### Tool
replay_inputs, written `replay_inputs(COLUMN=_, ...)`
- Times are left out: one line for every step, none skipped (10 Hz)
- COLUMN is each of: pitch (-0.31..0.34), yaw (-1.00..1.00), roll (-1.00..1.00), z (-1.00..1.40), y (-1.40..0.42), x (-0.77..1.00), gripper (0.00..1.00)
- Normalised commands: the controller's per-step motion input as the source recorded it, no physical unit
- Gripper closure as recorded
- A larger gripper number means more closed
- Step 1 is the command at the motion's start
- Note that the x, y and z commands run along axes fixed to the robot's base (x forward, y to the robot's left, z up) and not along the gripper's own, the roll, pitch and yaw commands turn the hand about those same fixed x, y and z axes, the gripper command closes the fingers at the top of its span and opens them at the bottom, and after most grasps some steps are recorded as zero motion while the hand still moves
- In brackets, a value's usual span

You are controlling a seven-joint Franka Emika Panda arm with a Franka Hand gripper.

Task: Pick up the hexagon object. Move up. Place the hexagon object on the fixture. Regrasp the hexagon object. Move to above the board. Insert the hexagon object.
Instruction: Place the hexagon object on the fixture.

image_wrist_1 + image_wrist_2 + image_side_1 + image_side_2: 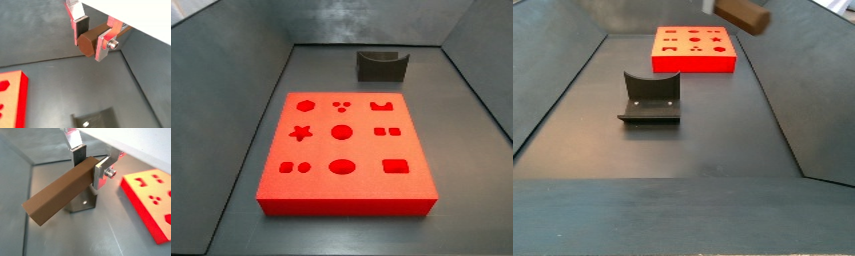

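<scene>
In both wrist views my gripper point(90, 45) point(90, 168) is shut on the hexagon object point(85, 44) point(59, 197), a brown hexagonal rod that sticks out sideways from between the silver fingers. It hangs well above the floor. A side view catches the hexagon object point(743, 13) at the picture's upper edge, beside the board point(694, 48). Below the held rod the fixture point(81, 204) point(93, 121) stands on the floor, a dark block with a curved notch point(381, 64) point(651, 97). The red board point(345, 150) point(10, 100) point(150, 198) lies flat with its shaped holes open.
Grey sloping walls point(245, 90) point(780, 90) enclose the dark floor point(660, 150) on all sides. The fixture and the board stand apart on it, with bare floor between them.
</scene>
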Motion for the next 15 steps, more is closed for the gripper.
replay_inputs(pitch=0.089, yaw=-1.00, roll=-0.15, z=0.13, y=-0.32, x=1.00, gripper=1.00)
replay_inputs(pitch=0.110, yaw=-1.00, roll=-0.17, z=0.10, y=-0.23, x=1.00, gripper=1.00)
replay_inputs(pitch=0.127, yaw=-1.00, roll=-0.18, z=0.08, y=-0.19, x=1.00, gripper=1.00)
replay_inputs(pitch=0.163, yaw=-1.00, roll=-0.21, z=0.06, y=-0.12, x=1.00, gripper=1.00)
replay_inputs(pitch=0.178, yaw=-1.00, roll=-0.23, z=0.05, y=-0.09, x=1.00, gripper=1.00)
replay_inputs(pitch=0.214, yaw=-1.00, roll=-0.27, z=0.03, y=-0.05, x=0.96, gripper=1.00)
replay_inputs(pitch=0.185, yaw=-0.67, roll=-0.22, z=0.02, y=-0.01, x=0.86, gripper=1.00)
replay_inputs(pitch=-0.015, yaw=-0.12, roll=-1.00, z=-0.60, y=0.17, x=1.00, gripper=1.00)
replay_inputs(pitch=-0.031, yaw=-0.06, roll=-1.00, z=-0.61, y=0.19, x=1.00, gripper=1.00)
replay_inputs(pitch=-0.042, yaw=-0.07, roll=-1.00, z=-0.50, y=0.15, x=1.00, gripper=1.00)
replay_inputs(pitch=-0.046, yaw=-0.07, roll=-1.00, z=-0.35, y=0.11, x=1.00, gripper=1.00)
replay_inputs(pitch=-0.038, yaw=-0.07, roll=-1.00, z=-0.21, y=0.09, x=0.90, gripper=1.00)
replay_inputs(pitch=-0.004, yaw=-0.07, roll=-1.00, z=-0.10, y=0.07, x=0.75, gripper=1.00)
replay_inputs(pitch=0.019, yaw=-0.07, roll=-1.00, z=-0.06, y=0.06, x=0.66, gripper=1.00)
replay_inputs(pitch=0.041, yaw=-0.08, roll=-1.00, z=-0.05, y=0.05, x=0.55, gripper=1.00)
